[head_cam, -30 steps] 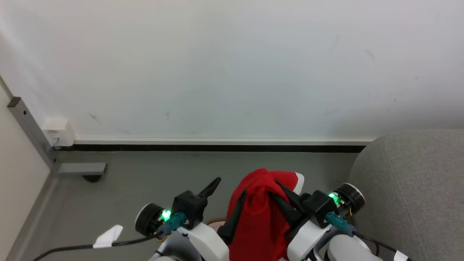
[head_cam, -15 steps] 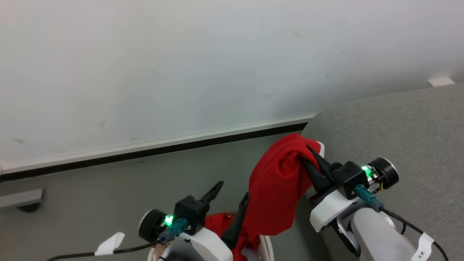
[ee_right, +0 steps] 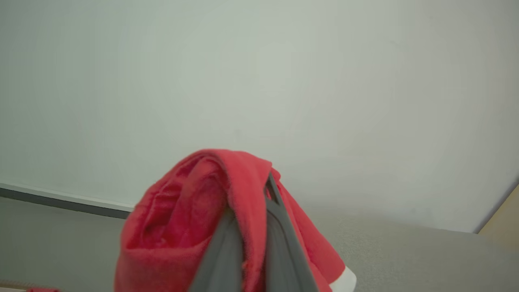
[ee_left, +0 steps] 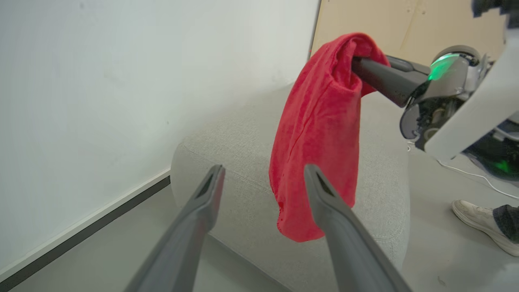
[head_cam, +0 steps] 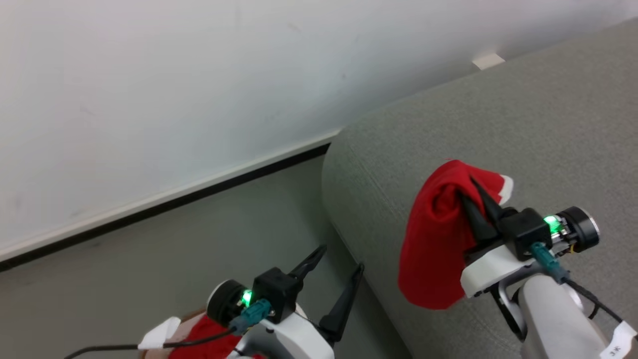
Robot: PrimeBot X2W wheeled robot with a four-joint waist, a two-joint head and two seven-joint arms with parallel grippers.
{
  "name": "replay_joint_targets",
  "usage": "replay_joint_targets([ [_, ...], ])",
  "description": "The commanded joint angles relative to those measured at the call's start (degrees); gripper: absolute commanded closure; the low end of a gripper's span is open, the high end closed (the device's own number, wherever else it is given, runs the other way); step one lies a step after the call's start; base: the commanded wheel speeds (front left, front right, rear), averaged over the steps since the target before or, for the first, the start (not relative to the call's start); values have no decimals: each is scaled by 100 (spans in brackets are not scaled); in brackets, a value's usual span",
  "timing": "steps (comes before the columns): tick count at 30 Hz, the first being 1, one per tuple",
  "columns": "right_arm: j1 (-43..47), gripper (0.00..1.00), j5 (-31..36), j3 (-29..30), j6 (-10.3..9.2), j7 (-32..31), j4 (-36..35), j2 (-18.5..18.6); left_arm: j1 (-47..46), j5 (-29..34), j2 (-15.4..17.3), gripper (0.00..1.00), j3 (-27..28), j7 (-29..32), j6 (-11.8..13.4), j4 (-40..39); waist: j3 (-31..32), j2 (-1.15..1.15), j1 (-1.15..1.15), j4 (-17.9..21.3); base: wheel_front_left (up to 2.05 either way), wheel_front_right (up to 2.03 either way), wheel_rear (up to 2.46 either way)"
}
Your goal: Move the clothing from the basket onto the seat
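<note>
A red piece of clothing (head_cam: 433,239) hangs from my right gripper (head_cam: 471,187), which is shut on its top fold, above the rounded edge of the grey seat (head_cam: 498,114). The right wrist view shows the clothing (ee_right: 182,219) draped over the closed fingers (ee_right: 227,251), with a white band low on the right. My left gripper (head_cam: 340,258) stands open and empty over the floor, left of the seat. From the left wrist view the clothing (ee_left: 320,134) dangles just beyond that gripper (ee_left: 263,170). More red fabric (head_cam: 209,334) lies under my left arm. The basket is mostly hidden; a brownish bit of rim (head_cam: 185,319) shows.
A white wall with a dark skirting strip (head_cam: 164,207) runs behind the grey floor (head_cam: 174,259). In the left wrist view a person's shoe (ee_left: 478,219) rests on the floor right of the seat (ee_left: 243,150), near a thin white cable (ee_left: 466,172).
The head view has swung to the right. My right gripper has carried the red clothing from beside the left gripper to over the seat's edge. The left gripper stays open.
</note>
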State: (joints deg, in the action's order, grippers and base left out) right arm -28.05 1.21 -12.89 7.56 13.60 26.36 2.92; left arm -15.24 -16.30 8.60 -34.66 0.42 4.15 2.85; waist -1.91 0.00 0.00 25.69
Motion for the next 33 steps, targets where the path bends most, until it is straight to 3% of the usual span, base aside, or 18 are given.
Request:
replay_joint_targets([
  [1,29,100,69,160,-14,-35,-142,-6,-133,-6,42,0,-7,17,-17,-57,-298,0,0,111,0,0,0],
  [6,-144,100,159,609,-14,-96,-464,-2,-444,125,93,0,-66,121,-106,-134,-841,0,0,-15,0,0,0],
  [11,-841,100,290,1298,-15,-201,-920,112,-1127,337,184,0,-118,314,-310,-295,-1847,0,0,-367,0,0,0],
  [18,-2563,100,483,2351,-14,-795,-1186,956,-2266,549,239,0,-86,396,-641,-496,-3403,0,0,-992,0,0,0],
  [23,-3574,100,574,3012,-15,-1236,-838,1750,-2821,622,215,0,-25,255,-753,-437,-4136,0,0,-1412,0,0,0],
  [27,-3822,100,647,3545,-15,-1488,-301,2183,-2999,617,196,0,1,57,-777,-324,-4350,0,0,-1624,0,0,0],
  [29,-3675,100,819,3703,-14,-1561,36,2251,-3022,609,190,0,-2,-21,-776,-243,-4363,0,0,-1694,0,0,0],
  [33,-3281,100,1172,4199,-15,-1394,736,2002,-2950,580,202,0,-15,-135,-741,-71,-4262,0,0,-1756,0,0,0],
])
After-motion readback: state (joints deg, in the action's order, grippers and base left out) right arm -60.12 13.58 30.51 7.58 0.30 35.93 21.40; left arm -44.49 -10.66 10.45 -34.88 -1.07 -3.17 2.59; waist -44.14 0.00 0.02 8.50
